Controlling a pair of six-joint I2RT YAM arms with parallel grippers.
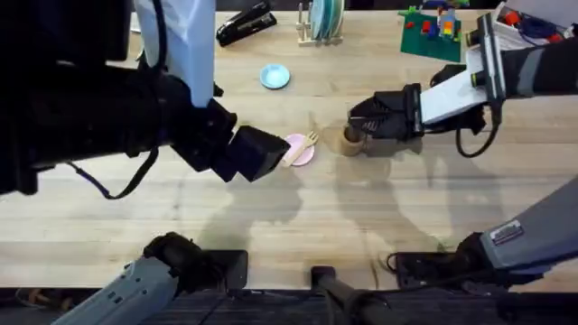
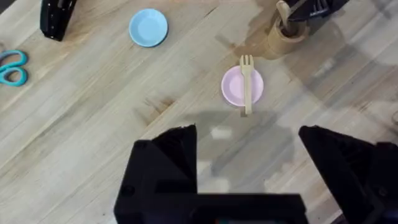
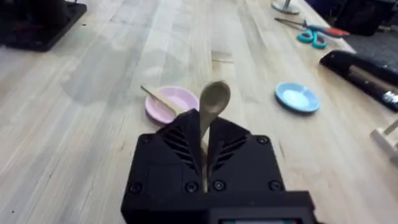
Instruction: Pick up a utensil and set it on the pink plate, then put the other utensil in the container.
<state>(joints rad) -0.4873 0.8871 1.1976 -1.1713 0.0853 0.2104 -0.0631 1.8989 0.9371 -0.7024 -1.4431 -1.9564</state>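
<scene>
— Right gripper (image 3: 205,146)?
— Clamped on wooden spoon (image 3: 213,106), rounded end up between the black fingers. Poised at the brown cup (image 1: 352,141), spoon standing in the cup's mouth per left wrist view.

— Left gripper (image 2: 249,146)?
— Spread wide, holding nothing. Raised above the table (image 1: 271,226), just beside the pink plate (image 1: 299,150).

— Fork (image 2: 247,84)?
— Lying across pink plate, tines toward the cup, handle end overhanging the rim.

— Elsewhere?
— Light blue dish (image 1: 275,76) well apart, farther back. Teal scissors (image 2: 12,67) and black stapler (image 1: 246,24) near the far edge.
</scene>
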